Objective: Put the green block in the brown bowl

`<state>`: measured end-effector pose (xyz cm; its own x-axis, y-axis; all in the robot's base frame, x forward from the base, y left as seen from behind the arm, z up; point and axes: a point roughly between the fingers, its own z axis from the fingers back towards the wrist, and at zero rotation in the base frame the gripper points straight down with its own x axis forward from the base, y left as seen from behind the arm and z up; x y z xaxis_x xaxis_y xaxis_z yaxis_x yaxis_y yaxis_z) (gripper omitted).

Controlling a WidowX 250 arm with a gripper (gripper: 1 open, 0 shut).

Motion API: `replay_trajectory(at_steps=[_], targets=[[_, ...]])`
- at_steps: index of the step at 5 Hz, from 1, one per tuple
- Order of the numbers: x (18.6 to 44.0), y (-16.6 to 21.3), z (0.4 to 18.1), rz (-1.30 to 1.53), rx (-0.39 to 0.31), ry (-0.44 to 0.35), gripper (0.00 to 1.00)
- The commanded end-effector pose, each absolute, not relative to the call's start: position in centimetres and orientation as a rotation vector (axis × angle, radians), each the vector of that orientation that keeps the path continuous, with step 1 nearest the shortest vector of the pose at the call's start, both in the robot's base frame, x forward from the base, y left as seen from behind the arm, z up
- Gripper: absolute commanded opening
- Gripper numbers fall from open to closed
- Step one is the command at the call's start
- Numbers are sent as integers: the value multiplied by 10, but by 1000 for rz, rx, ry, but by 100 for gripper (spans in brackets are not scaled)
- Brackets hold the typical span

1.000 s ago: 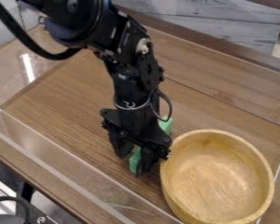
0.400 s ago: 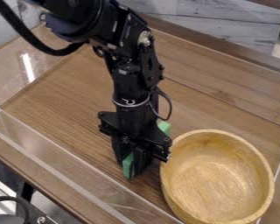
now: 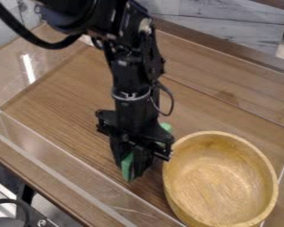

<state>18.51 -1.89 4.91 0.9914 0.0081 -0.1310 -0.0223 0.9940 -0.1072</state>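
Clamped on the green block, the black gripper pointed straight down, just left of the brown bowl. Green showed between and beside its jaws, above the wooden table. The bowl sat empty, close to the table's near edge. Held off-centre, the long bar might swing, catch the bowl's thick rim and slip free.

The table is brown wood-grain, smooth with a soft sheen. Beside the brown bowl of pale, matt, grained wood, the green block looks like smooth bright plastic, and the pincer matt black.
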Motion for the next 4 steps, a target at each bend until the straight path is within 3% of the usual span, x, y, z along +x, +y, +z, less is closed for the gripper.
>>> replay_trajectory(at_steps=[1, 4], targets=[[198, -17, 67, 31, -121, 70, 0], [198, -17, 73, 41, -146, 74, 0]])
